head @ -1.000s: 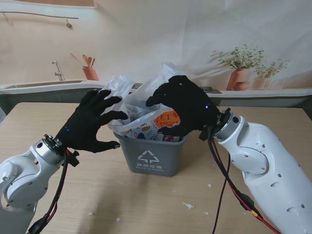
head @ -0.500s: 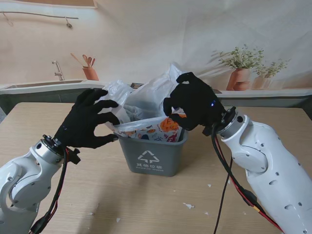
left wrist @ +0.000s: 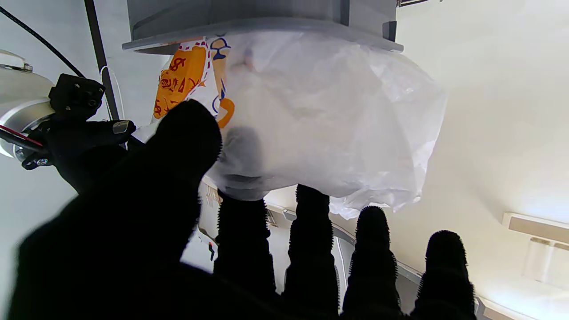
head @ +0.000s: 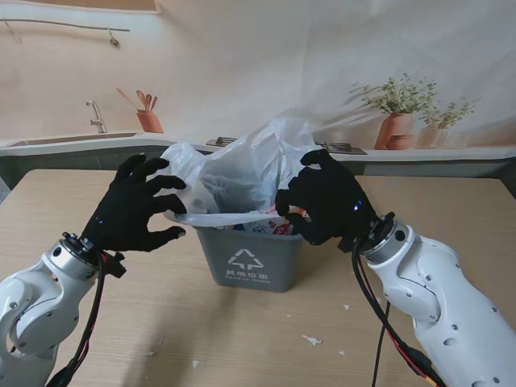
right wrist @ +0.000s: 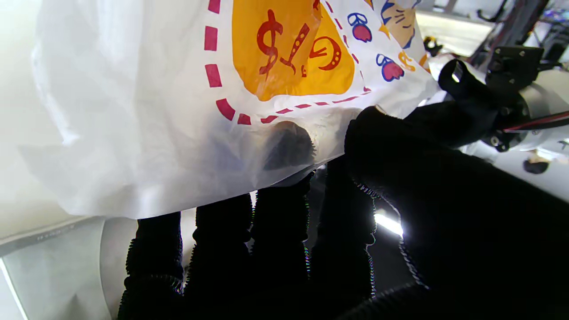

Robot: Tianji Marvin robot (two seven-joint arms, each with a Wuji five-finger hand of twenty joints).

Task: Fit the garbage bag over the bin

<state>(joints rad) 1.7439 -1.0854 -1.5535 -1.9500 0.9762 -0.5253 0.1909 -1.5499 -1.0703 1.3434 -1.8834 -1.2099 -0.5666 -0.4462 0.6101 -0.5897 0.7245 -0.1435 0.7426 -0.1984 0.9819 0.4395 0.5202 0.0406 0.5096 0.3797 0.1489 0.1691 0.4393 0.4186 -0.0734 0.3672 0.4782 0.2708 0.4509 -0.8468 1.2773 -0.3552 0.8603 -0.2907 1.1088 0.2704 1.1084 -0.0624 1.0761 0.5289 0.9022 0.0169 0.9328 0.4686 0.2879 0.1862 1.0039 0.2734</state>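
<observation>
- Two black-gloved hands are working one garbage bag (head: 242, 173) from opposite sides, with the grey bin (head: 250, 256) sitting around the middle of the desk (head: 161, 322), closer to the far edge.
- Left robot hand (head: 133, 211) is at the bin's left rim, fingers spread and curled. In the left wrist view one fingertip (left wrist: 242, 151) shows through the plastic, so it's tucked inside the bag's edge with the thumb on the outside — it has hold of the bag there.
- Right robot hand (head: 322, 201) is at the bin's right rim, fingers curled. Right wrist view shows the same deal: a fingertip (right wrist: 289, 146) under the film, thumb outside, pinching the bag's hem.
- Bag is white and see-through, puffed up over the bin opening and stretched between both hands. Its mouth edge hangs right at the bin's near rim.
- The bag itself has an orange and red cartoon print (right wrist: 289, 49).
- Few small white scraps (head: 313, 340) lie on the desk nearer to me than the bin.
</observation>
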